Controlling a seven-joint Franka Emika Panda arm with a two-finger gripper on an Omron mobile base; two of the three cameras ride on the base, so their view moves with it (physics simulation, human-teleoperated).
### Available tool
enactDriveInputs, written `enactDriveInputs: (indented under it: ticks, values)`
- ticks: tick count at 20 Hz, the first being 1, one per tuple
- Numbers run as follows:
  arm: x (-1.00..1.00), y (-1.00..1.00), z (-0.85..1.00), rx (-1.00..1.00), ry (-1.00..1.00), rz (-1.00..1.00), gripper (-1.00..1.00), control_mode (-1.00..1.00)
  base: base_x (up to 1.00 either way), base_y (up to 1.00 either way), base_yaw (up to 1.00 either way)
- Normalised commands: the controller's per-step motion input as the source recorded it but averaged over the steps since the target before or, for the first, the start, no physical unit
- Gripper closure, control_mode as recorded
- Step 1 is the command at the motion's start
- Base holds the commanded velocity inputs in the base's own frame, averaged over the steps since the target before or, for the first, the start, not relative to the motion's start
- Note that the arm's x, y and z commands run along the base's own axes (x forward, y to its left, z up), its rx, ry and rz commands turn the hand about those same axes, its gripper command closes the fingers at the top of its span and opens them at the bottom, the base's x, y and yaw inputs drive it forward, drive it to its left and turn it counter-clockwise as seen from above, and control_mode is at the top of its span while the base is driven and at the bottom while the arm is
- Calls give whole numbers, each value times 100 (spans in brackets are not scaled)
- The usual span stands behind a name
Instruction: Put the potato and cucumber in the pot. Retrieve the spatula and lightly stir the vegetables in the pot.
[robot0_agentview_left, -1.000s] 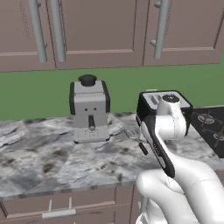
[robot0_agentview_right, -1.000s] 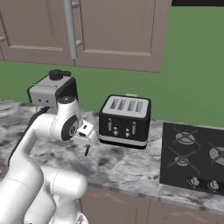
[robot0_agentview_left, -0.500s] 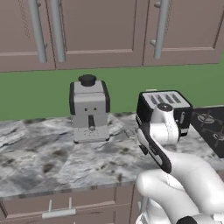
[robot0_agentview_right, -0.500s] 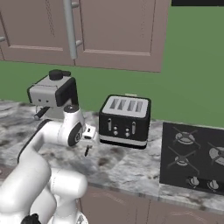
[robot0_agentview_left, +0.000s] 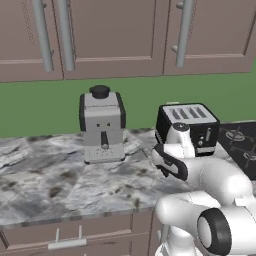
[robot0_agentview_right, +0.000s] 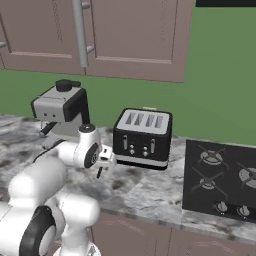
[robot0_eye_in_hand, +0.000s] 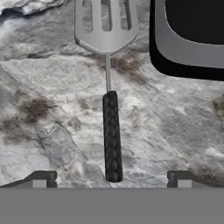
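On the marbled stone counter (robot0_eye_in_hand: 52, 118), directly below the hand, lies the spatula (robot0_eye_in_hand: 109, 94). It rests flat on the stone, its slotted pale-grey blade toward the top of the hand view, a thin shaft running down to a dark textured handle. The handle end lies between the two finger tips, roughly centred in the gap.

The gripper (robot0_eye_in_hand: 112, 180) stands wide open (jaws at full spread), one dark finger tip at each side of the handle. Neither tip touches the spatula; nothing is held. In the right base view the gripper (robot0_agentview_right: 101, 169) hangs low over the counter just in front of the toaster, pointing downward; whether it is in contact with the stone cannot be told from there.

Just beside the spatula blade, at the upper right of the hand view, sits the black toaster (robot0_eye_in_hand: 192, 37), its base with a pale band close to the blade but apart from it. The right base view shows the toaster (robot0_agentview_right: 143, 138) as a four-slot unit standing upright against the green wall. To its left stands a grey and black coffee machine (robot0_agentview_left: 102, 124), upright, well apart from the hand. To the toaster's right is the black cooktop (robot0_agentview_right: 220, 182) with burner grates and knobs along its front edge.

Brown wall cabinets (robot0_agentview_left: 120, 35) with metal bar handles run above the green wall. The white arm (robot0_agentview_left: 200, 175) reaches from the base toward the toaster's front.
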Motion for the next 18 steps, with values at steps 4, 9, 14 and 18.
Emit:
enactDriveInputs:
  ticks: [4, 9, 14, 18]
  values:
    - [22, 0, -35, 0, 13, 0, -100, -100, 0, 0, 0]
    - [6, 0, -33, 0, 8, 0, -100, -100, 0, 0, 0]
    - [5, 0, -25, 0, 1, 0, -100, -100, 0, 0, 0]
    - [-3, 0, -23, 0, 0, 0, -100, -100, 0, 0, 0]
